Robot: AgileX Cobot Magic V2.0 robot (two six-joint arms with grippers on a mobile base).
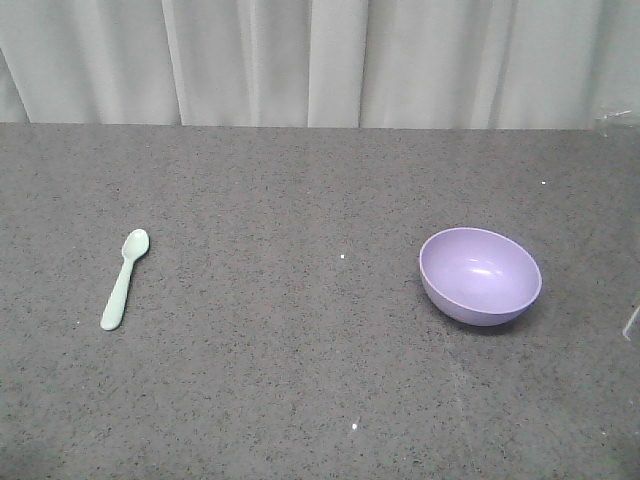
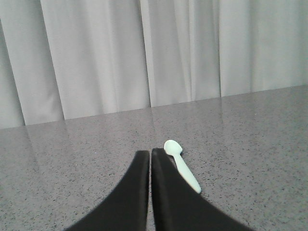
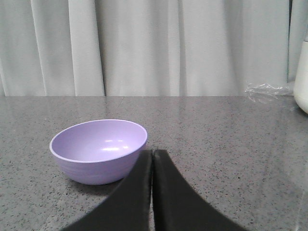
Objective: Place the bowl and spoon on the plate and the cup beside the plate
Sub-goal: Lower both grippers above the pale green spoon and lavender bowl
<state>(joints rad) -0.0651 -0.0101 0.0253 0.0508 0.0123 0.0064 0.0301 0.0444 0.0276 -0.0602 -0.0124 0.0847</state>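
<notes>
Stage: nothing's arranged so far, I'd call this the very start.
Spoon (image 1: 125, 280): flat on the grey table (image 1: 300, 400), left side, bowl end pointing away from me. On the left wrist cam it sits just ahead of the fingertips and a bit to their right.
Bowl (image 1: 480, 275): upright and empty on the right side, well apart from the spoon.
Plate and cup: not in any view, so I can't place them.
Left gripper (image 2: 150, 153): fingers pressed together, holding nothing.
Right gripper (image 3: 152, 152): same deal, closed up and empty, with the bowl just ahead and to its left.
My guess at the step: go for the bowl with the right arm.
How I'd do it: spread the fingers before moving in, come down over the near rim with one finger inside and one outside, and squeeze gently since that glossy plastic looks slippery.
Spoon tip: it lies low, so pinch across the thick handle from straight above.
Watch out: white thing (image 3: 301, 72) at the right wrist cam's edge, can't tell what it is.
</notes>
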